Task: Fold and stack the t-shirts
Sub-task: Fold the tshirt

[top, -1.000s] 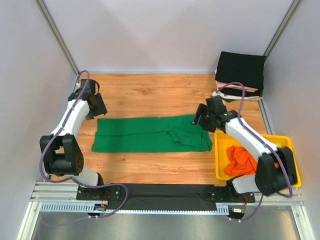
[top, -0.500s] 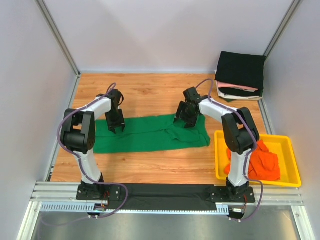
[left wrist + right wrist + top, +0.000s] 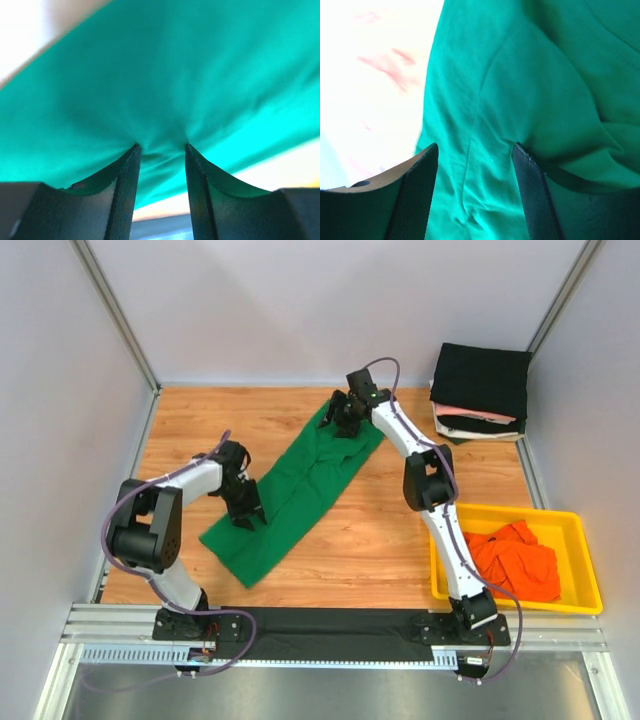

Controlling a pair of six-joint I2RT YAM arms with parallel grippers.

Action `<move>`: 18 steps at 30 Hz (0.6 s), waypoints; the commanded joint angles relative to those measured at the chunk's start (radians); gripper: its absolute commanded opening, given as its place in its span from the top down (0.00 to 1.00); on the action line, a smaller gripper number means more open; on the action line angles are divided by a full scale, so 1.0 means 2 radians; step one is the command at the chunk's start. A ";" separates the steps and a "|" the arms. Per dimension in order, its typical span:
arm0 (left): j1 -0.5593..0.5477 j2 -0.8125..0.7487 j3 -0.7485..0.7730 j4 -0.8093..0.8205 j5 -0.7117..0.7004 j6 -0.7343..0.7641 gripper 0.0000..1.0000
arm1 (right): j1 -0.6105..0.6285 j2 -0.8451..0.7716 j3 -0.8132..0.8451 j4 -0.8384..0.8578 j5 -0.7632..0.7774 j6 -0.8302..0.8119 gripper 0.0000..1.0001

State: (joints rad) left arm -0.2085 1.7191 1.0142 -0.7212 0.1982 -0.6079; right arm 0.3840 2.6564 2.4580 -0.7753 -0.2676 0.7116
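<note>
Green t-shirt [image 3: 300,485] now diagonal, right arm [image 3: 400,435] outstretched.

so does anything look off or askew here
The green t-shirt lies askew, a wrinkled strip running diagonally across the table instead of square to it. The orange t-shirt sits crumpled in the yellow tray.

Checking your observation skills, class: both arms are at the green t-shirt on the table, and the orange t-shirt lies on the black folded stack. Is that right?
Not quite. The orange t-shirt lies crumpled in the yellow tray, not on the black folded stack, as the top external view shows. The rest holds.
</note>
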 commanded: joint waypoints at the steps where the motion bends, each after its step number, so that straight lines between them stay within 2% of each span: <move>1: -0.061 -0.018 -0.084 0.056 0.083 -0.056 0.51 | 0.002 0.089 0.073 0.010 -0.032 0.013 0.36; 3: -0.102 -0.021 -0.109 0.093 0.113 -0.099 0.50 | 0.007 0.105 0.074 0.078 -0.036 0.024 0.34; 4: -0.145 -0.012 -0.111 0.102 0.121 -0.110 0.50 | 0.008 0.108 0.074 0.114 -0.034 0.026 0.33; 6: -0.199 0.000 -0.097 0.115 0.136 -0.141 0.50 | 0.013 0.118 0.079 0.144 -0.035 0.029 0.31; 9: -0.235 0.011 -0.074 0.121 0.143 -0.167 0.50 | 0.011 0.131 0.096 0.190 -0.040 0.041 0.29; 12: -0.239 0.003 -0.052 0.103 0.128 -0.166 0.50 | 0.004 0.138 0.098 0.232 -0.040 0.057 0.28; 16: -0.241 -0.020 0.009 0.012 0.080 -0.139 0.49 | -0.006 0.146 0.102 0.276 -0.040 0.075 0.28; 18: -0.245 -0.036 0.021 -0.009 0.057 -0.135 0.48 | -0.006 0.144 0.097 0.286 -0.033 0.074 0.28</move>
State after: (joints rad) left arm -0.6861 1.7115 0.9871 -0.6132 0.3901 -0.8913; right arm 0.3992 2.8906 2.6472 -0.2543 -0.4023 0.8509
